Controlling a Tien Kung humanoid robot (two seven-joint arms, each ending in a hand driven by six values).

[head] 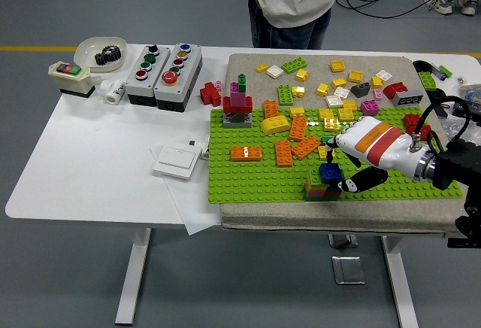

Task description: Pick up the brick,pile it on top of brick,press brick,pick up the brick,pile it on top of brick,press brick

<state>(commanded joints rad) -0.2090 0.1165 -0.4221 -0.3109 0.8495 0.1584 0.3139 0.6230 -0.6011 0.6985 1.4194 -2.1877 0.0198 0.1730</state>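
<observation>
Right hand [347, 164] comes in from the right edge over the green baseplate [248, 181], white shell with an orange and red stripe, fingers curled down around the blue brick [331, 173]. Looks like it grips or pinches that brick, thumb tip dark just beside it at lower right; exact finger contact is partly hidden by the hand itself. Left arm is not visible.

Blue brick sits on top of a small stack [322, 188] near the front edge of the baseplate, layers of green, orange, pink or so under it, hard to tell exact colours. Blue brick seems seated on the stack, roughly level.

Progress guess: at least one pile step is done, stack already several layers high with blue on top. Hand is on the blue brick, so this reads as the place or press stage. Cannot tell whether this is the first or second round. Left to do, likely: finish the press, let go, and maybe fetch one more.

Plenty of loose bricks remain: orange bricks [289, 147] in the middle of the baseplate, yellow bricks [334, 87] on the grey mat behind. A person [289, 1] stands at the far side, hands not visible
</observation>
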